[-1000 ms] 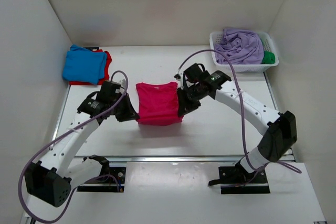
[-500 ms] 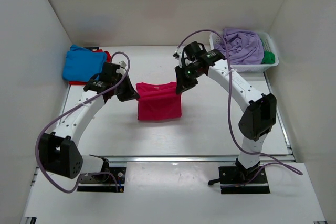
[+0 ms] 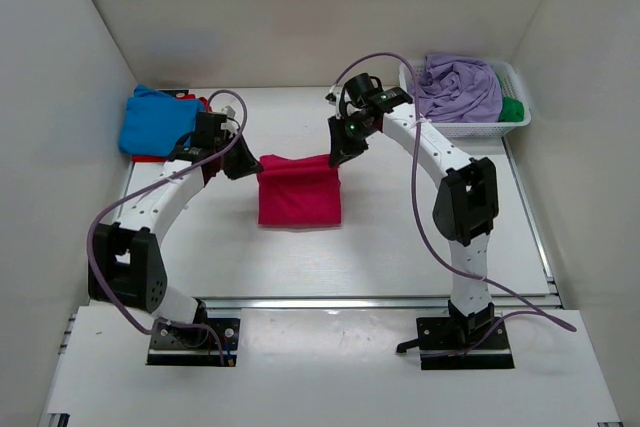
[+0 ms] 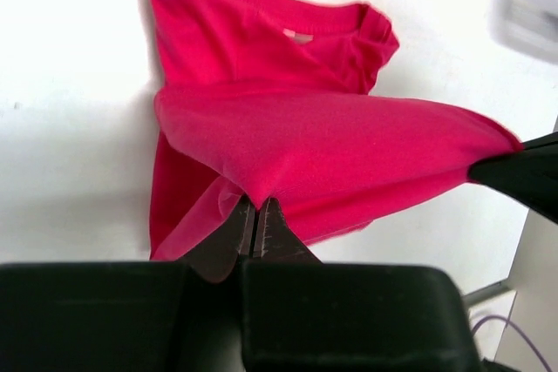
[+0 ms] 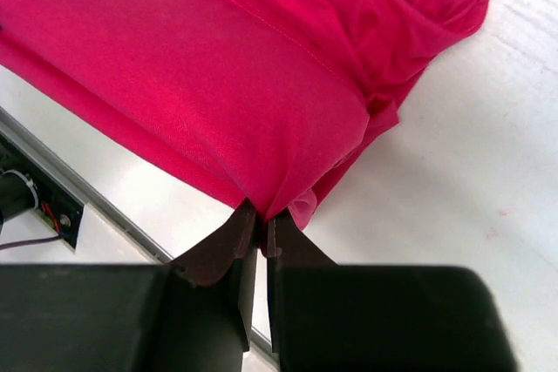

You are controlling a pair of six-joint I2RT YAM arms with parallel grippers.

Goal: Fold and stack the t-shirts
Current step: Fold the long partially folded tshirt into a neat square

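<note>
Crimson-pink t-shirt (image 3: 299, 202) is mid-table, between my two arms. Its lower part lies flat on the table (image 3: 400, 232). One edge is lifted off the surface and pulled taut between the two grippers.

Left gripper (image 3: 254, 168) is clamped on the left corner of that raised edge. On the left wrist cam its fingers (image 4: 228, 246) are pressed together with pink cloth pinched between the tips and no gap that I can see. The cloth fans out from the pinch across to the far corner. The collar (image 4: 301, 19) lies flat on the table beyond the raised fold.

Right gripper (image 3: 336, 155) is doing the same on the right corner. On the right wrist cam the tips are closed on a bunched bit of hem, and the fabric stretches away up and to the left of that view.

Both arms reach in from the sides, wrists angled toward each other, with the raised edge running straight between them.

Blue t-shirt (image 3: 160, 125) is at the far left corner by the wall, lying on top of the red t-shirt (image 3: 205, 112), which shows only at the edges.

Basket (image 3: 465, 130) is at the far right corner. Lavender t-shirt (image 3: 460, 87) is heaped in it, and the green t-shirt (image 3: 512, 110) pokes out at its right end, touching the lavender one.
</note>
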